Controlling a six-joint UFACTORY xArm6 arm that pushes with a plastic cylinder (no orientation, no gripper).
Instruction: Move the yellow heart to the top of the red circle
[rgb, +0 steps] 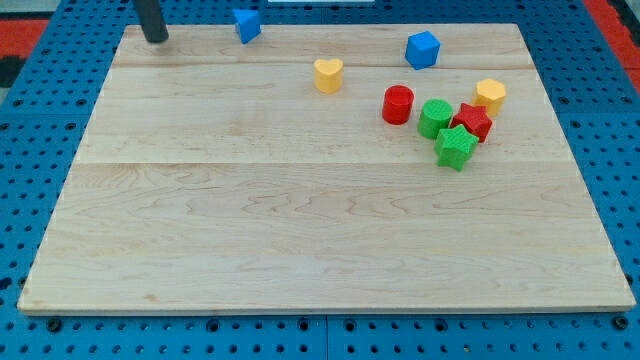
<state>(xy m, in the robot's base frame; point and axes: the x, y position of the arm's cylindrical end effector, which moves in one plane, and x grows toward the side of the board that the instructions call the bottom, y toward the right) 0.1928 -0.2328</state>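
wooden board (300, 230), yellow heart (327, 74) up-left of red circle (397, 104), my tip (157, 38) far left; no hand.

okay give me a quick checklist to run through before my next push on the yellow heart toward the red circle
1. My tip in view: ok, at the view's top left corner.
2. Tip apart from every block: ok.
3. Yellow heart free of neighbours: ok.
4. Heart already above the red circle: not ok, it sits up and to the view's left.
5. Spot above the circle open: ok, though the blue cube sits close by.
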